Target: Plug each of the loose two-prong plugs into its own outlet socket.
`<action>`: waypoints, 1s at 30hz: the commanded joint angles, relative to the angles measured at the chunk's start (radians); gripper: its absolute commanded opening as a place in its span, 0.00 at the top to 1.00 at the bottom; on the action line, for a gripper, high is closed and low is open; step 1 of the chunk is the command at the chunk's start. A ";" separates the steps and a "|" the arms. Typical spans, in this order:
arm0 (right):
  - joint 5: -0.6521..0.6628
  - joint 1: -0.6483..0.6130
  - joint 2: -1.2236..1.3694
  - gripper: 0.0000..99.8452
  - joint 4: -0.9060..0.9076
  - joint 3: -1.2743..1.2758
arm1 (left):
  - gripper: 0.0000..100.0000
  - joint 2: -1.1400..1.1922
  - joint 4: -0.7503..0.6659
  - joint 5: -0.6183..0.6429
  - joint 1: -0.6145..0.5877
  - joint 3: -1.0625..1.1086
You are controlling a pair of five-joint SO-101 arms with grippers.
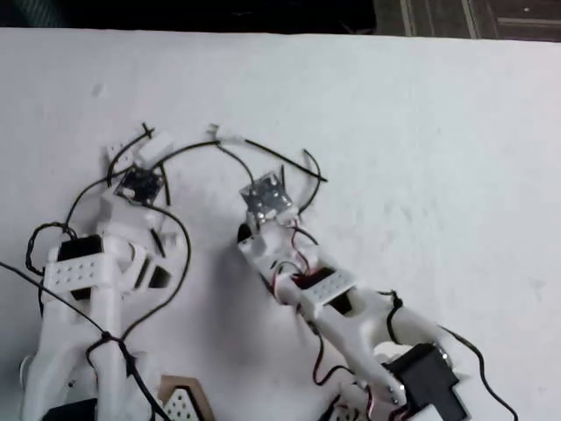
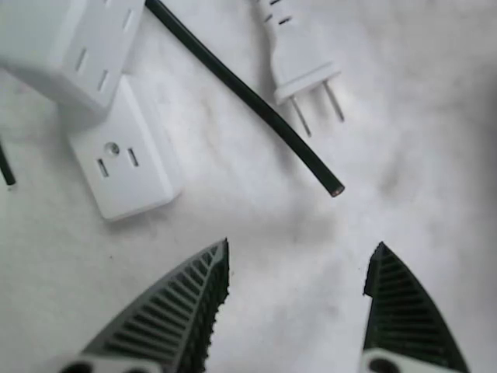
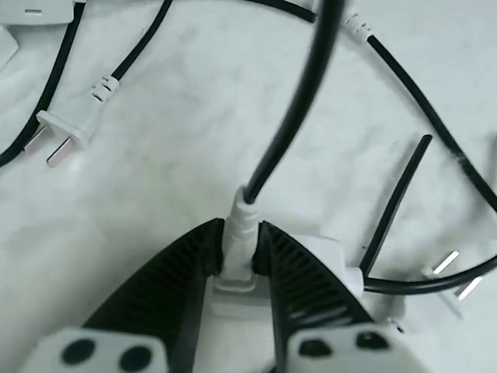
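Note:
My left gripper (image 2: 299,252) hangs open over the bare table, its fingers (image 2: 194,303) apart with nothing between them. Ahead of it lie two white outlet blocks (image 2: 128,155) side by side, and a loose white two-prong plug (image 2: 299,66) with its prongs pointing towards the gripper. My right gripper (image 3: 239,233) is shut on a white plug (image 3: 237,252) with a black cable, held upright against a white outlet block (image 3: 314,252). In the high view the left gripper (image 1: 140,184) sits just short of the outlets (image 1: 156,146). The right gripper (image 1: 267,200) is mid-table.
Black cables (image 3: 299,101) loop across the table around both grippers, and one cut cable end (image 2: 334,189) lies near the left gripper. Another loose plug (image 3: 66,132) and a further plug's prongs (image 3: 454,276) lie beside the right gripper. The table's far and right parts (image 1: 438,132) are open.

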 commanded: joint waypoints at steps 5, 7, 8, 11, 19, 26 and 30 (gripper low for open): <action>0.035 0.013 -0.059 0.98 0.170 -0.031 | 0.71 -0.030 -0.006 0.008 -0.008 0.002; 0.035 0.013 -0.058 0.98 0.242 -0.060 | 0.71 -0.030 -0.006 0.008 -0.008 0.002; 0.035 0.013 -0.058 0.98 0.266 -0.069 | 0.71 -0.030 -0.006 0.009 -0.008 0.002; 0.037 0.013 -0.058 0.98 0.289 -0.074 | 0.71 -0.030 -0.006 0.009 -0.008 0.002; 0.055 0.013 -0.070 0.79 0.286 -0.077 | 0.71 -0.030 -0.006 0.009 -0.008 0.002; 0.054 0.013 -0.213 0.85 0.292 -0.075 | 0.71 -0.030 -0.006 0.009 -0.008 0.002; 0.006 0.013 -0.263 0.85 0.298 -0.074 | 0.71 -0.030 -0.006 0.008 -0.008 0.002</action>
